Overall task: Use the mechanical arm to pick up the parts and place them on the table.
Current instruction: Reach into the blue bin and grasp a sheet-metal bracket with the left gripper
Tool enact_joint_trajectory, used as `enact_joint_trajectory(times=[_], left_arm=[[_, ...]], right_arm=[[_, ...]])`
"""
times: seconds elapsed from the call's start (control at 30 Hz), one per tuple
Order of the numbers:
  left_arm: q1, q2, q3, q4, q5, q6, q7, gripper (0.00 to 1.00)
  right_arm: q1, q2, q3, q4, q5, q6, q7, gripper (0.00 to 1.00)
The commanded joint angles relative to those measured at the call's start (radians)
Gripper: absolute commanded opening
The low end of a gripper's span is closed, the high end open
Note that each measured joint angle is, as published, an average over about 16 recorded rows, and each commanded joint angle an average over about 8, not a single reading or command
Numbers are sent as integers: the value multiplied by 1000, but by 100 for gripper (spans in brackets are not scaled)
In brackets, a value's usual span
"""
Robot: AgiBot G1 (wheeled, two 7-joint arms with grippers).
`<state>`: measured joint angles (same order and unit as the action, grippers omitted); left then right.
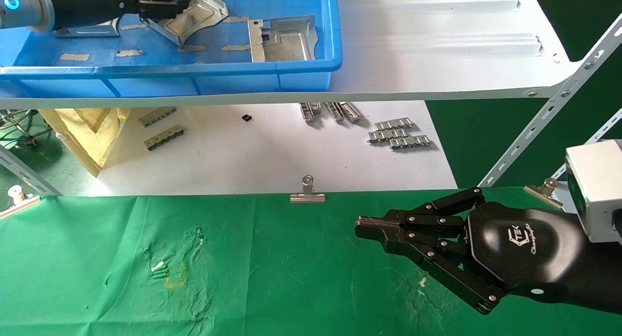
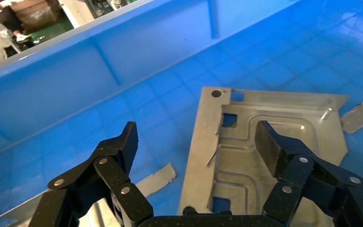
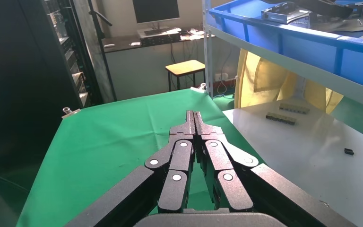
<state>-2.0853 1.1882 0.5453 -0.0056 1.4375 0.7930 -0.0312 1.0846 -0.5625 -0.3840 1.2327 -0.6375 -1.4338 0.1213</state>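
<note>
While left tool [image 2: 194, 151] gapes, bracket [image 2: 264, 151] lies flat, long axis along tool.

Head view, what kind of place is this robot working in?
Probably a factory-style parts-sorting bench. A blue bin of stamped metal parts sits on a white shelf panel, above a green-cloth table. The left claw hangs open over a part; the right claw hovers shut above the cloth.

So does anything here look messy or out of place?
The green cloth is wrinkled, with a scuffed patch near a yellow mark. In the blue bin, the parts lie at different angles, one tilted under the left gripper, amid scraps of tape. Nothing looks spilled.
</note>
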Motion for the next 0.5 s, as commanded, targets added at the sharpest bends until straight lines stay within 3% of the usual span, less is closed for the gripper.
enact_joint_trajectory(times=[0.03,0.1,0.17,0.5], left_arm=[[-2,1,1,8,1,-7,-5,0],[-3,2,2,13,3,-8,-12,0],[-4,2,3,15,4,-7,-19,0],[-4,-5,5,14,7,7,-31,0]], right_arm=[[0,0,0,0,0,0,0,77],[0,0,0,0,0,0,0,93],[0,0,0,0,0,0,0,100],[0,0,0,0,0,0,0,100]])
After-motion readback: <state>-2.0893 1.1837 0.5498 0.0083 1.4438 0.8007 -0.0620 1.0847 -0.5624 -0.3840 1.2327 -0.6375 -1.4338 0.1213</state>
